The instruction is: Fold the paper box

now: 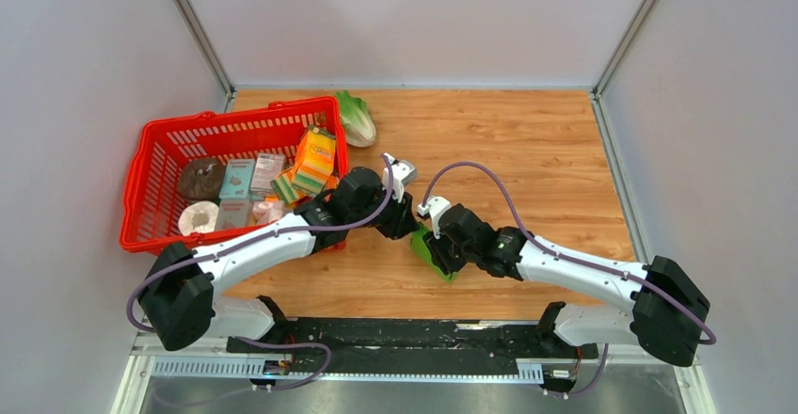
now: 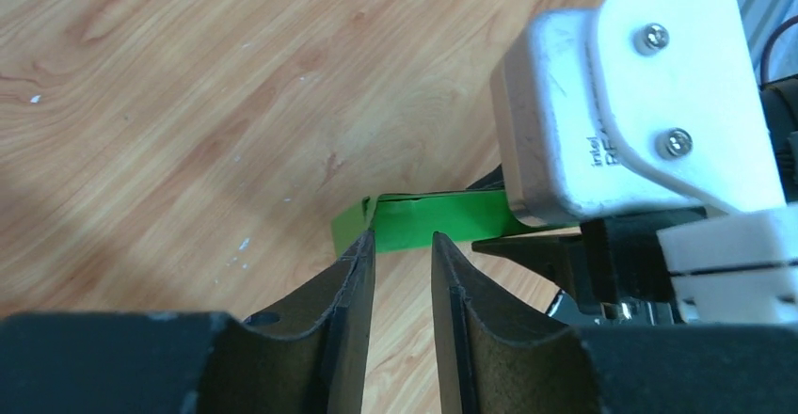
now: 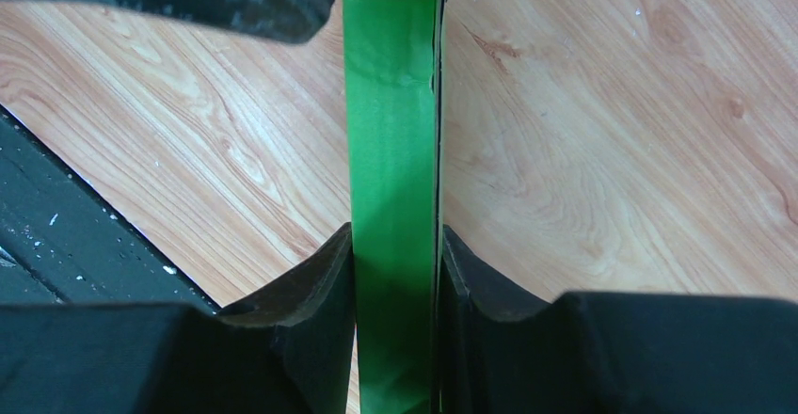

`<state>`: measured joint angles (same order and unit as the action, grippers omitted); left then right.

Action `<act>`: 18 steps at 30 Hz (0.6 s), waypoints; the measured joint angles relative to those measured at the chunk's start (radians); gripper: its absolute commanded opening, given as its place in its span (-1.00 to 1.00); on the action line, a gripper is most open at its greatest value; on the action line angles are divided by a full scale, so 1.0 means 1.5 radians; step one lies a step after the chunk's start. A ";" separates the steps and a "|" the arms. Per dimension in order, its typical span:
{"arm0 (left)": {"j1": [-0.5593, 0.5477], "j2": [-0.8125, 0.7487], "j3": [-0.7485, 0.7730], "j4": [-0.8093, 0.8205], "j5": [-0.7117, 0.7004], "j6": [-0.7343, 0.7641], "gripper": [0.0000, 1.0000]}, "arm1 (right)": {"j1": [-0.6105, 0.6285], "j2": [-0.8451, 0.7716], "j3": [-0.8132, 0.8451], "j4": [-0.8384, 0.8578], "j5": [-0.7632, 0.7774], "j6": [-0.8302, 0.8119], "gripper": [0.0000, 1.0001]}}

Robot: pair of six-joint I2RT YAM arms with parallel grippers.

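Observation:
The paper box [image 1: 430,250] is a bright green card folded into a narrow box shape, held on edge just above the wooden table. My right gripper [image 3: 397,235] is shut on it, one pad pressed to each broad face, and the box [image 3: 393,103] runs straight out beyond the fingertips. My left gripper [image 2: 403,237] is open, with bare wood showing between its jaws. Its tips are right at the near end of the box [image 2: 442,218], where a small flap is bent. In the top view, the left gripper [image 1: 406,218] and right gripper [image 1: 440,243] meet at mid-table.
A red basket [image 1: 151,165] with several groceries stands at the left. An orange carton [image 1: 315,155] is at its right wall, against the left arm. A lettuce [image 1: 356,118] lies behind it. The right wrist's white camera housing [image 2: 621,103] is close to my left fingers. A black rail [image 1: 395,334] runs along the near edge.

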<state>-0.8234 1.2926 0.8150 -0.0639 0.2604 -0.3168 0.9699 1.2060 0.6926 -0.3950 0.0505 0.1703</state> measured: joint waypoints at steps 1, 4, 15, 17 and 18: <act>0.002 0.002 0.005 -0.009 -0.002 0.002 -0.34 | 0.000 0.000 0.000 0.000 0.000 0.000 -0.31; 0.008 0.018 0.024 -0.022 -0.006 0.009 -0.47 | 0.000 -0.001 0.000 0.000 0.000 -0.002 -0.31; 0.009 0.045 0.036 -0.012 -0.005 0.024 -0.57 | 0.000 -0.004 0.000 0.000 -0.005 -0.002 -0.33; 0.008 0.048 0.036 -0.004 -0.005 0.024 -0.59 | 0.000 -0.004 0.000 0.000 -0.006 -0.002 -0.33; 0.008 0.050 0.037 -0.002 -0.005 0.024 -0.60 | 0.000 -0.004 0.000 0.000 -0.007 -0.002 -0.33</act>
<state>-0.8108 1.3674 0.8700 -0.0662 0.2527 -0.2813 0.9699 1.1999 0.6926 -0.3950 0.0406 0.1677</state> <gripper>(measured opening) 0.215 0.343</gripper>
